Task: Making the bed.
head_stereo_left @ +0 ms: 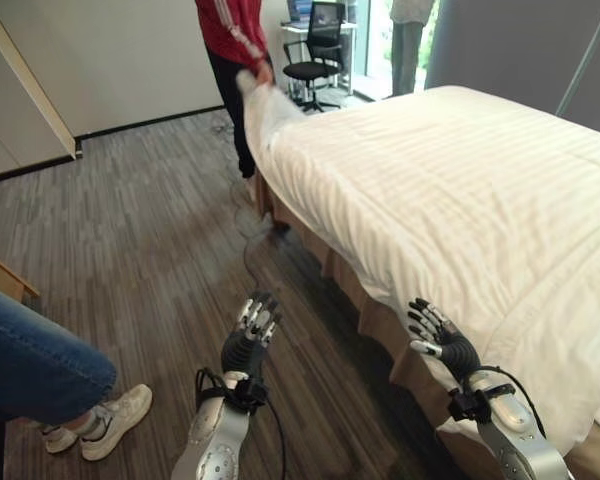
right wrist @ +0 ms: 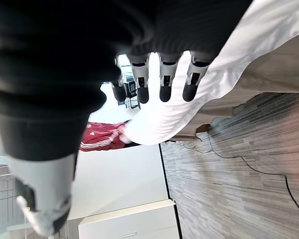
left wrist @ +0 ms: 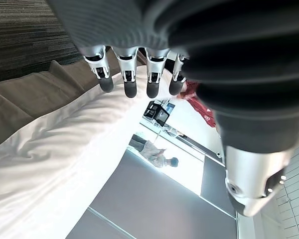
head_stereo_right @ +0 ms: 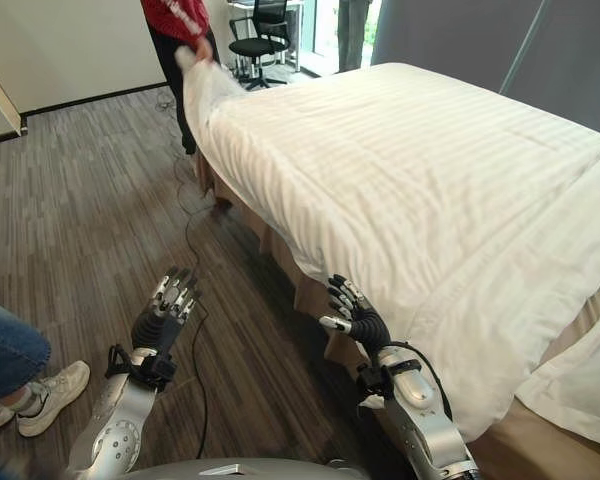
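Observation:
A white striped duvet covers the bed, hanging over its near side. A person in a red top stands at the far corner and holds up the duvet's corner. My left hand hovers over the floor beside the bed, fingers straight, holding nothing. My right hand is open too, close to the duvet's hanging edge without gripping it. In the wrist views the left hand's fingers and the right hand's fingers reach out straight toward the duvet.
A seated person's jeans leg and white shoe are at the lower left. A black office chair stands past the bed's far corner. A cable trails over the dark striped floor. Another person stands by the window.

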{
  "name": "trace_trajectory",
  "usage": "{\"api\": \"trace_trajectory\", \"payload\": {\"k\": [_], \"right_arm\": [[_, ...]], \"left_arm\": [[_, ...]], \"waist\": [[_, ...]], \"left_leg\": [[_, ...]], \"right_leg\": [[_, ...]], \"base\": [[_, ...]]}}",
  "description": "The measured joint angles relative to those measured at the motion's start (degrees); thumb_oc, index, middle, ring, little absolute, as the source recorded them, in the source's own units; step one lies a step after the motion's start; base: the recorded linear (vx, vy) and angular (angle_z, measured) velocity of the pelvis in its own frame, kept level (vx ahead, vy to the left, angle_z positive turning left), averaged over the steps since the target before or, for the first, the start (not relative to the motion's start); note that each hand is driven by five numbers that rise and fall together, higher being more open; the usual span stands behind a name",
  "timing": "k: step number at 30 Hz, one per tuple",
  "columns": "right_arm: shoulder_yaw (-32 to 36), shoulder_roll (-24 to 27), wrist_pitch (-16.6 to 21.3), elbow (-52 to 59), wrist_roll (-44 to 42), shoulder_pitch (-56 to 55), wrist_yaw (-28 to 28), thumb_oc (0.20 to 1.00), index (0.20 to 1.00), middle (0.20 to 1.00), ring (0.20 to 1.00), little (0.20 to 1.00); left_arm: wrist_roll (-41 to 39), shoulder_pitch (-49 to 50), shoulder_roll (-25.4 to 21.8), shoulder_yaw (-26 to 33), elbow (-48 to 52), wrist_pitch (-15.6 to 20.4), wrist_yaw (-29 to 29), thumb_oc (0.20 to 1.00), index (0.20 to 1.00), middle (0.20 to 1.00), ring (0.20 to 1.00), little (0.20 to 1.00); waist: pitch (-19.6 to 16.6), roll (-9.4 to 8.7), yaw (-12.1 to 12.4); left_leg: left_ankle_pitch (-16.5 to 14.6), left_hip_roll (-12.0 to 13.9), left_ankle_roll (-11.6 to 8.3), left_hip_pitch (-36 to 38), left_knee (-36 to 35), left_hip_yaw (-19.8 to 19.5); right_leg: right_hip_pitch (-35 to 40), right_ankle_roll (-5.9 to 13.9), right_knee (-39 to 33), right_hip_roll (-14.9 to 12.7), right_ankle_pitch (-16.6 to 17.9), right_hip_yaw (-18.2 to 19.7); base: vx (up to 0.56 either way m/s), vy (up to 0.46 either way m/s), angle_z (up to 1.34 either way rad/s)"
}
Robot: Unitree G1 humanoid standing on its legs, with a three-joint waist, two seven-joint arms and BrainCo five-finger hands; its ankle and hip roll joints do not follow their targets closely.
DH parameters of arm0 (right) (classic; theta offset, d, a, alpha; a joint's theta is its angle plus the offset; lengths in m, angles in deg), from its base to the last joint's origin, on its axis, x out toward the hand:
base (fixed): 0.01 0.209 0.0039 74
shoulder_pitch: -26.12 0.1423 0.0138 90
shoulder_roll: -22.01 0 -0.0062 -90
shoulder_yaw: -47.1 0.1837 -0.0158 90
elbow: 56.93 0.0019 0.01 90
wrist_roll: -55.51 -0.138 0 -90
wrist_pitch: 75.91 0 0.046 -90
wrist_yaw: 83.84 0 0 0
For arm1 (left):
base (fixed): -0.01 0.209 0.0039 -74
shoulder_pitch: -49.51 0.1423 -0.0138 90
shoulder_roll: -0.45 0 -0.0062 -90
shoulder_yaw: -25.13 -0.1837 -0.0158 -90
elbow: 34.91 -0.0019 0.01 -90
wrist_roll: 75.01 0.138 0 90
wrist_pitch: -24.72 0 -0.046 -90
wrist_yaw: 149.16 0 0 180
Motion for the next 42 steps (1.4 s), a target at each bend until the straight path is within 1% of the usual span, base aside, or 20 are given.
{"api": "trace_trajectory", "payload": {"k": [17, 18, 19, 21, 24, 26, 30, 31, 32, 33, 34, 35, 36, 37, 38, 39, 40, 41, 42], "right_arm": [[-0.1, 0.0, 0.0, -0.6, -0.6, 0.0, 0.0, 1.0, 1.0, 1.0, 1.0, 1.0], [-0.2, -1.5, 0.0, -2.3, -3.3, -0.1, 0.1, 1.0, 1.0, 1.0, 1.0, 1.0], [0.6, -1.5, 0.1, -2.3, -3.4, -0.7, -0.1, 1.0, 1.0, 1.0, 1.0, 1.0], [2.7, 0.9, 0.0, -2.3, -2.9, -1.1, -0.5, 1.0, 1.0, 1.0, 1.0, 1.0], [6.9, 1.7, 0.0, -2.0, -2.7, -2.2, -0.9, 1.0, 1.0, 1.0, 1.0, 1.0], [7.6, 1.6, 0.2, -2.3, -2.7, -2.2, -1.2, 1.0, 1.0, 1.0, 1.0, 1.0], [6.7, 1.8, 0.0, -2.3, -2.2, -2.0, -0.3, 1.0, 1.0, 1.0, 1.0, 1.0], [5.5, 1.8, -0.1, -2.4, -2.2, -1.8, 0.0, 1.0, 1.0, 1.0, 1.0, 1.0], [4.9, 1.8, 0.0, -2.9, -2.3, -1.3, 0.2, 1.0, 1.0, 1.0, 1.0, 1.0], [3.3, 1.5, -0.1, -4.1, -2.8, 0.4, 0.4, 1.0, 1.0, 1.0, 1.0, 1.0], [3.2, 1.8, 0.3, -4.6, -2.8, 1.0, 1.2, 1.0, 1.0, 1.0, 1.0, 1.0], [3.2, 2.0, 0.2, -4.7, -2.8, 1.4, 1.4, 1.0, 1.0, 1.0, 1.0, 1.0], [3.2, 2.4, 0.1, -5.0, -2.8, 1.7, 1.5, 1.0, 1.0, 1.0, 1.0, 1.0], [3.5, 2.8, 0.2, -5.0, -2.7, 2.0, 1.3, 1.0, 1.0, 1.0, 1.0, 1.0], [4.2, 3.0, 0.3, -5.1, -2.8, 2.4, 1.3, 1.0, 1.0, 1.0, 1.0, 1.0], [5.0, 2.7, 0.4, -5.2, -2.8, 2.5, 1.2, 1.0, 1.0, 1.0, 1.0, 1.0], [5.3, 2.6, 0.7, -5.6, -2.8, 3.0, 1.1, 1.0, 1.0, 1.0, 1.0, 1.0], [6.3, 2.2, 1.4, -6.3, -2.8, 2.8, 1.1, 1.0, 1.0, 1.0, 1.0, 1.0], [6.0, 2.9, 1.5, -7.5, -2.7, 2.7, 0.7, 1.0, 1.0, 1.0, 1.0, 1.0]], "left_arm": [[0.0, 0.0, 0.0, -0.1, 0.0, 0.0, 0.0, 1.0, 1.0, 1.0, 1.0, 1.0], [-0.1, 0.0, 0.0, -0.6, 0.0, 0.0, 0.0, 1.0, 1.0, 1.0, 1.0, 1.0], [0.0, -0.1, -0.5, -1.2, -0.3, 0.2, 0.1, 1.0, 1.0, 1.0, 1.0, 1.0], [0.0, -0.2, -1.3, -2.1, -1.8, 0.3, 0.3, 1.0, 1.0, 1.0, 1.0, 1.0], [0.0, 0.6, -2.6, -2.0, -3.1, 0.2, 0.2, 1.0, 1.0, 1.0, 1.0, 1.0], [0.0, 0.9, -3.2, -1.7, -3.2, 0.2, 0.0, 1.0, 1.0, 1.0, 1.0, 1.0], [0.0, -2.8, -3.3, -1.7, -3.2, 0.2, 0.0, 1.0, 1.0, 1.0, 1.0, 1.0], [0.0, -4.6, -3.3, -1.6, -3.1, 0.3, 0.0, 1.0, 1.0, 1.0, 1.0, 1.0], [0.0, -5.3, -3.3, -1.6, -3.2, 0.4, 0.0, 1.0, 1.0, 1.0, 1.0, 1.0], [0.0, -7.6, -3.7, -1.0, -3.2, 0.5, 0.0, 1.0, 1.0, 1.0, 1.0, 1.0], [-0.1, -8.7, -3.4, -1.0, -3.3, 1.0, 0.0, 1.0, 1.0, 1.0, 1.0, 1.0], [-0.2, -9.7, -3.4, -1.3, -3.4, 1.4, -0.1, 1.0, 1.0, 1.0, 1.0, 1.0], [-0.2, -9.6, -3.0, -1.5, -3.6, 1.5, -0.1, 1.0, 1.0, 1.0, 1.0, 1.0], [-0.3, -9.6, -3.0, -2.3, -3.7, 1.6, -0.1, 1.0, 1.0, 1.0, 1.0, 1.0], [-0.4, -9.6, -3.0, -2.9, -3.8, 1.6, -0.1, 1.0, 1.0, 1.0, 1.0, 1.0], [-0.4, -9.8, -3.0, -2.9, -3.7, 1.6, 0.0, 1.0, 1.0, 1.0, 1.0, 1.0], [-0.5, -10.1, -3.2, -2.7, -4.0, 1.7, -0.1, 1.0, 1.0, 1.0, 1.0, 1.0], [-0.5, -10.6, -3.3, -2.8, -4.4, 1.7, -0.1, 1.0, 1.0, 1.0, 1.0, 1.0], [-0.5, -11.3, -3.2, -2.8, -5.5, 1.8, -0.1, 1.0, 1.0, 1.0, 1.0, 1.0]], "waist": [[0.0, -0.01, -0.2], [0.0, 0.04, -0.1], [-0.3, 0.05, 0.0], [-0.6, 0.6, -0.2], [0.2, 0.57, -0.2], [1.0, 0.5, -0.3], [3.0, 0.99, -0.5], [4.4, 0.18, -0.3], [5.1, -0.33, -0.1], [6.8, -2.93, -0.1], [7.9, -3.42, 0.8], [8.9, -4.33, 1.3], [9.5, -4.96, 1.4], [9.5, -4.59, 1.5], [9.7, -4.1, 1.3], [9.8, -3.65, 1.0], [9.7, -2.21, 1.3], [10.0, -1.69, 1.3], [9.5, -0.07, 0.8]], "left_leg": [[0.0, 0.0, -0.01, 0.5, -0.6, 0.2], [0.0, 0.0, -0.02, 0.5, -0.6, 0.3], [-0.1, -0.1, -0.08, -0.1, -0.5, -0.3], [-0.5, -0.3, 0.01, -1.6, -0.4, -1.0], [-0.5, -0.6, 0.04, -1.8, -0.4, -1.5], [-0.5, -0.6, 0.04, -1.8, -0.4, -1.5], [-0.4, -0.3, 0.0, -2.8, -0.2, -1.6], [-0.4, -0.3, -0.02, -3.9, 2.6, -1.9], [-0.6, -0.1, -0.26, -5.0, 5.0, -2.1], [-1.2, 0.2, -1.05, -10.0, 14.3, -3.5], [-2.0, 1.5, -2.36, -13.8, 22.3, -5.4], [-2.1, 2.0, -2.86, -18.3, 30.2, -7.4], [-3.2, 2.5, -4.08, -20.0, 32.8, -8.9], [-3.7, 3.0, -4.64, -20.9, 31.4, -9.9], [-3.4, 5.0, -4.75, -21.5, 25.3, -9.3], [-2.8, 7.0, -3.91, -21.7, 19.3, -9.2], [-1.1, 8.8, -3.85, -21.5, 12.2, -8.6], [0.5, 10.3, -4.42, -22.3, 9.0, -7.3], [1.9, 11.8, -5.18, -23.5, 0.9, -5.9]], "right_leg": [[0.0, 0.02, 0.0, 0.2, 0.0, 0.4], [-0.1, 0.02, 0.0, 0.2, 0.0, 0.6], [-0.6, 0.08, 0.1, 0.5, -0.1, 1.2], [-2.1, 0.17, 0.3, 0.5, 0.0, 1.7], [-2.9, 0.27, 0.3, 0.4, 0.1, 2.4], [-3.5, 0.27, 0.6, 0.3, 0.1, 3.5], [-4.7, 0.35, 1.2, 0.2, 0.1, 3.4], [-4.6, 0.3, 1.1, -0.1, 0.1, 3.5], [-4.7, 0.04, 1.6, -0.1, -0.1, 3.2], [-5.4, -0.67, 2.6, -1.6, -0.8, 3.0], [-5.5, -1.95, 4.0, -1.2, -2.0, 2.5], [-5.1, -2.68, 4.0, -1.7, -2.5, 2.7], [-4.7, -2.25, 4.0, -1.4, -3.1, 2.7], [-4.4, -2.18, 3.8, -1.4, -3.3, 2.5], [-3.7, -1.53, 3.5, -1.0, -3.9, 1.9], [-3.3, -1.35, 2.9, -0.3, -4.1, 1.4], [-2.6, -1.2, 2.5, -0.3, -4.2, 1.4], [-1.8, -0.93, 1.7, -0.3, -4.4, 1.2], [0.2, -0.2, -1.0, -0.4, -4.6, -0.1]], "base": [[0.0, 0.0, 0.0], [0.0, 0.0, 0.0], [0.02, -0.048, -0.04], [0.01, -0.032, -0.02], [0.01, -0.021, -0.13], [0.03, -0.042, -0.27], [0.01, -0.113, -0.03], [-0.05, -0.154, -0.05], [-0.06, -0.281, 0.03], [0.02, -0.14, 0.09], [0.08, -0.113, 0.19], [0.1, 0.016, 0.14], [0.25, 0.133, 0.11], [0.2, 0.106, 0.13], [0.36, 0.243, 0.17], [0.29, 0.231, 0.16], [0.44, 0.317, 0.13], [0.44, 0.276, 0.24], [0.66, 0.369, 0.27]]}}
